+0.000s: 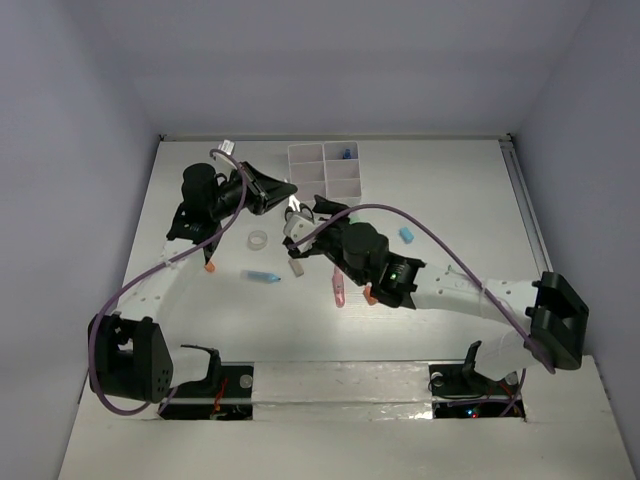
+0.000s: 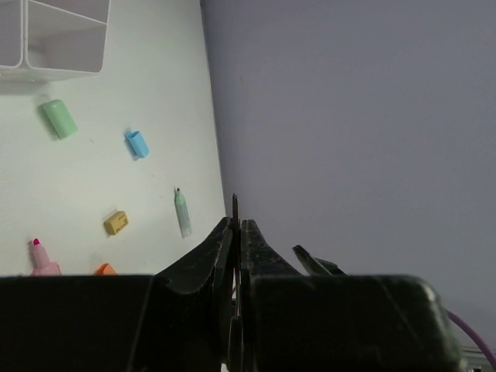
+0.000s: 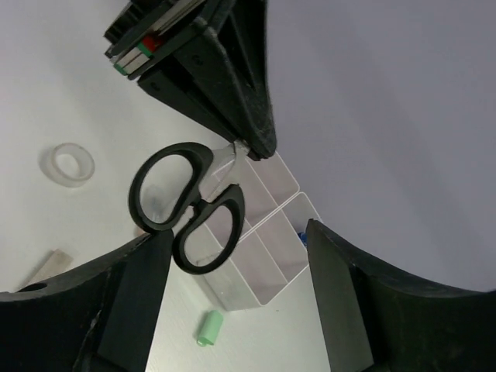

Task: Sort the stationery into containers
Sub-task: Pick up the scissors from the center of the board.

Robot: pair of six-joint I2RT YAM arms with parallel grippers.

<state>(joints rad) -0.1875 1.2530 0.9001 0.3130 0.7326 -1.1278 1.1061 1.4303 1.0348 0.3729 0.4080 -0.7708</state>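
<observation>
When viewed from above, left gripper (image 1: 286,194) is clamped on black-handled metal scissors (image 1: 293,209), just beside white plastic six-compartment organiser box (image 1: 325,170). Left wrist: fingers (image 2: 223,246) pinch the thin blade. Right wrist: right gripper (image 3: 240,248) spread apart, empty, scissor handles hanging just ahead.

The scissors (image 3: 195,211) are showing black handles. The box (image 1: 325,168) is looking white. A pink marker (image 1: 339,290), a light-blue marker (image 1: 262,275) and a pale-green marker (image 2: 182,213) are lying about.
</observation>
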